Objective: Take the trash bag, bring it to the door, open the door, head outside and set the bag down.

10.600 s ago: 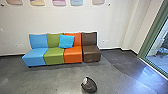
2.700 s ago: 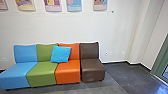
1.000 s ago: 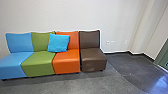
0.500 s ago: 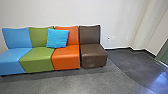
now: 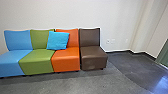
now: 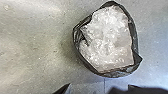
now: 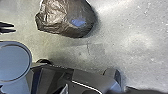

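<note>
In the left wrist view the trash bag (image 6: pixel 107 40) rests on the floor with its dark rim spread, and crumpled clear plastic fills its mouth. My left gripper (image 6: pixel 98 85) is open, its tips apart beside the bag and not touching it. The bag's dark, wrinkled side (image 7: pixel 67 20) shows in the right wrist view. There my right gripper (image 7: pixel 97 86) is also open, with a stretch of floor between it and the bag.
A row of blue, green, orange and brown seats (image 5: pixel 93 58) lines the wall, a blue cushion (image 5: pixel 58 40) on it. At the far right is a green frame (image 5: pixel 163 55). Part of the robot's base (image 7: pixel 87 77) lies near the bag.
Since the earliest picture the head camera has moved nearer the seats, which now look larger. Over the last half second its view has shifted only slightly.
</note>
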Tool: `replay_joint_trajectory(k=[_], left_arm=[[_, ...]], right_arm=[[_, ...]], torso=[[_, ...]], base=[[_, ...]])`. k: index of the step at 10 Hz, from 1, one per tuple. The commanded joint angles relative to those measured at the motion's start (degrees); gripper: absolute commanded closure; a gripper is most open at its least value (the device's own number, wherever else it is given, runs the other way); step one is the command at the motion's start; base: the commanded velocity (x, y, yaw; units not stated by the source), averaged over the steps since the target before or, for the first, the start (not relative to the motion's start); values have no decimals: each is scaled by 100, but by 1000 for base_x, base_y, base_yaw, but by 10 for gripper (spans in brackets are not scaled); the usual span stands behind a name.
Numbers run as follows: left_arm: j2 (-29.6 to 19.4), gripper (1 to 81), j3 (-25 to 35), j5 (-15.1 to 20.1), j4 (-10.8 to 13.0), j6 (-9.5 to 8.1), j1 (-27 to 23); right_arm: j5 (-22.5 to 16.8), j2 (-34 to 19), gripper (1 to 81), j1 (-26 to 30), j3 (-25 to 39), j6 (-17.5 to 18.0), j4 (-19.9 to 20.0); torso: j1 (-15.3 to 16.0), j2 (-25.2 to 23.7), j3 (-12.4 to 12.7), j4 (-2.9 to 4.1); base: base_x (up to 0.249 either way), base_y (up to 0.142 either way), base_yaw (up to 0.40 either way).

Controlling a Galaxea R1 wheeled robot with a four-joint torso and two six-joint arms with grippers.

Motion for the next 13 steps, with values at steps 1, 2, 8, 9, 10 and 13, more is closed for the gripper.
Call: replay_joint_trajectory(k=[1, 2, 8, 9, 10, 13], left_arm=[[25, 10, -71, 519, -141, 1, -783], [122, 10, -79, 519, -141, 1, -819], [360, 10, -97, 861, -132, -245, -1512], [421, 10, -97, 879, -123, -289, -1584], [465, 10, -97, 879, -123, -289, -1663], [755, 10, -167, 879, -114, -289, -1795]], right_arm=[[-316, -261, 10, 424, 64, -1, 140], [-316, -234, 10, 424, 56, -1, 140], [-325, -85, 10, 406, 3, -10, 140], [-325, -76, 10, 407, 3, -10, 140], [-325, -76, 10, 398, 3, -10, 140], [-325, -76, 10, 407, -15, -1, 140]], torso=[[361, -556, -284, -124], [463, -722, -541, -136], [1111, -1751, -794, -83], [1213, -1917, -848, -83], [1336, -2112, -863, -83], [1716, -2726, -866, -83]], base=[[0, 0, 0], [0, 0, 0], [0, 0, 0], [0, 0, 0], [0, 0, 0], [0, 0, 0]])
